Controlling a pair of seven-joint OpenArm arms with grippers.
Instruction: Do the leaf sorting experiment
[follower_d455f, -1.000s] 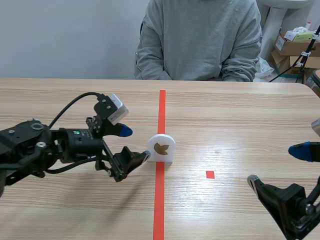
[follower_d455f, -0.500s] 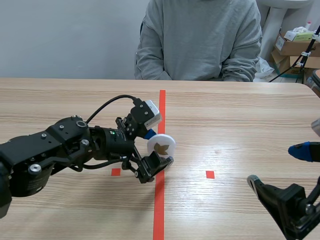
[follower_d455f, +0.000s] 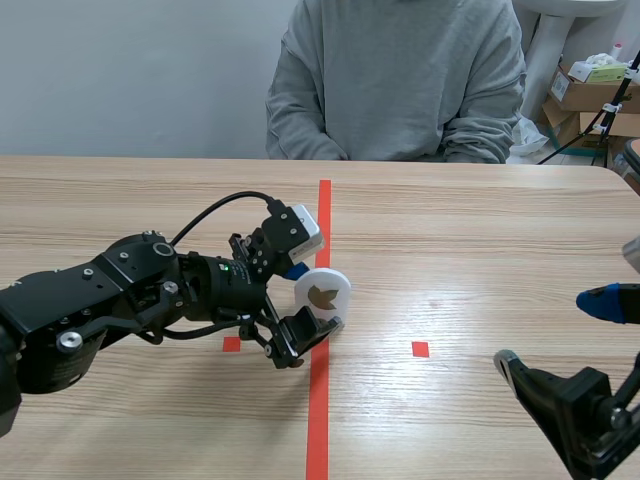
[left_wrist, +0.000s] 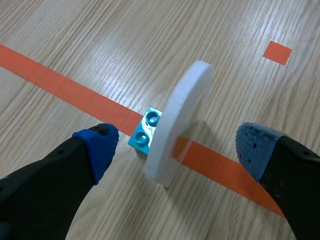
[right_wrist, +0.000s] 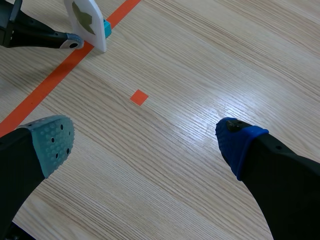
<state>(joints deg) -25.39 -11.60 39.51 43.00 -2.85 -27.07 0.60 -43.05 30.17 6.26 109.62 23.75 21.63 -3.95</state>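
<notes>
A white arched card (follower_d455f: 325, 285) with a brown leaf picture stands on a small blue base block (left_wrist: 146, 131), on the long red tape line (follower_d455f: 320, 420). My left gripper (follower_d455f: 312, 300) is open and straddles the card. In the left wrist view the card (left_wrist: 180, 120) is edge-on between the gripper's (left_wrist: 176, 150) two pads, with a gap on each side. My right gripper (follower_d455f: 556, 331) stands open over bare table at the near right, holding nothing. The right wrist view shows the card (right_wrist: 89, 20) far ahead of that gripper (right_wrist: 145, 142).
A person in a grey sweatshirt (follower_d455f: 400, 80) sits across the table. Small red tape squares (follower_d455f: 420, 349) mark the wood on either side of the line. Cardboard boxes (follower_d455f: 590, 95) are stacked beyond the far right corner.
The left arm moved right from beside the card until its open fingers straddled it. The card still stands upright, as it did a second ago. The right arm has not moved.
</notes>
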